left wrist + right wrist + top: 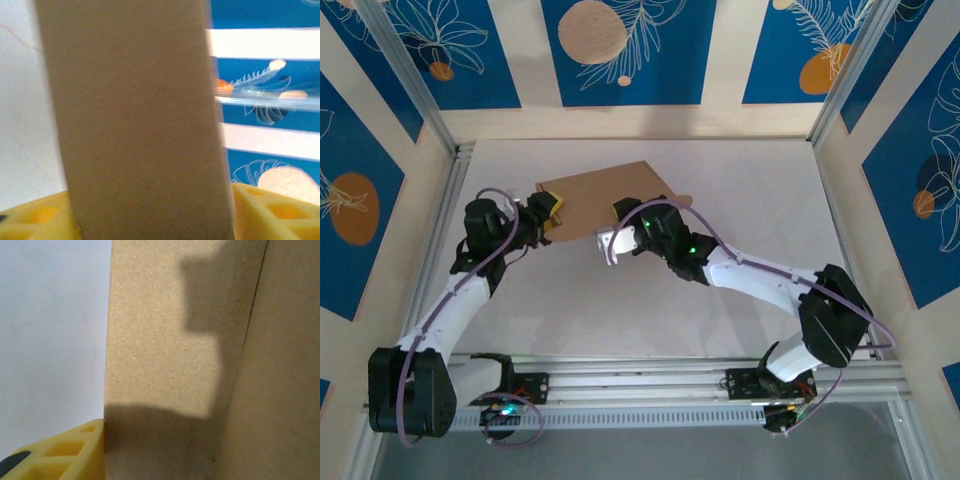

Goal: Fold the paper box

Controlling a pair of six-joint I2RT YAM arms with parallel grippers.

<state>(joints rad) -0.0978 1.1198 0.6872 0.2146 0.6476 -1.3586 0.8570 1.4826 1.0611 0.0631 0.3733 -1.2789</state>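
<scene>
Two hands meet the paper box [610, 190] at its near and left edges. At the left hand [552, 212], a cardboard strip stands between the yellow fingers [270, 212]; whether they clamp it cannot be told. At the right hand [618, 232], one yellow finger [75, 450] sits beside a panel edge, and its grip cannot be told either. The box is in the air above the desk [740, 200], near the centre. The right wrist view shows one crease between two panels. Judged progress: early. Walls are not yet erected and flaps not yet locked.
</scene>
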